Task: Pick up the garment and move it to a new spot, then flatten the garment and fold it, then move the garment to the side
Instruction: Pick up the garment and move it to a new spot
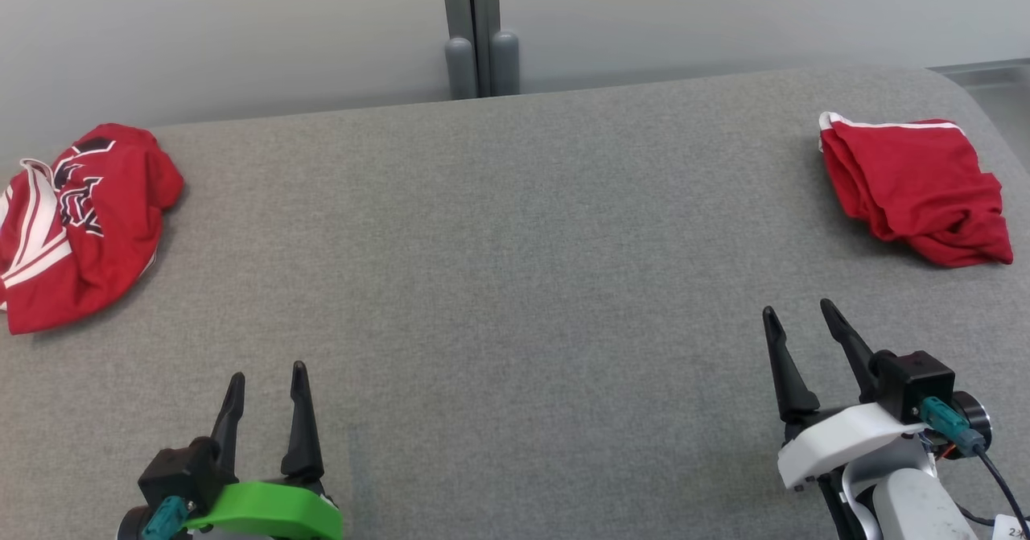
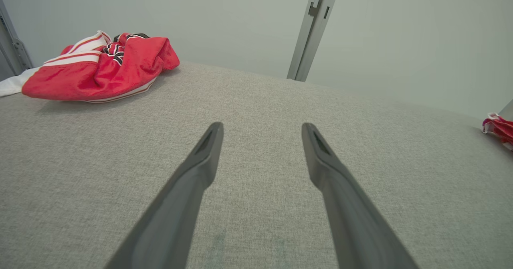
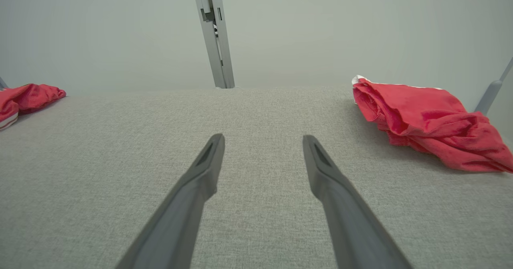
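Table: grey and cloth-covered, it is taking up nearly the whole head view, with open ground lying between two heaps of red.
Crumpled jersey: red with white stripes and black lettering, it is lying bunched at the left edge of the frame, toward the upper left. Judging by its rumpled state, it is looking like the garment waiting to be picked up.
Picking the jersey up: the nearer arm is likely doing best by reaching up and left and coming down on a raised fold, not the flat hem. Pinching through more than one layer is keeping cloth from slipping out. Lifting high is keeping the tail from dragging on the way to the open middle.
Jersey against left pincer: the jersey is sitting well apart from it, above and left of the fingertips, with nothing lying between.
Red garment: plain red with white trim, it is resting roughly folded at the upper right, apparently already set aside.
Right pincer: at the lower right, it is standing released, fingers spread and gripping nothing. The red garment is lying above and to its right, near but apart.
Left pincer: at the lower left, it is likewise standing released and empty, pointing up the frame over bare table.
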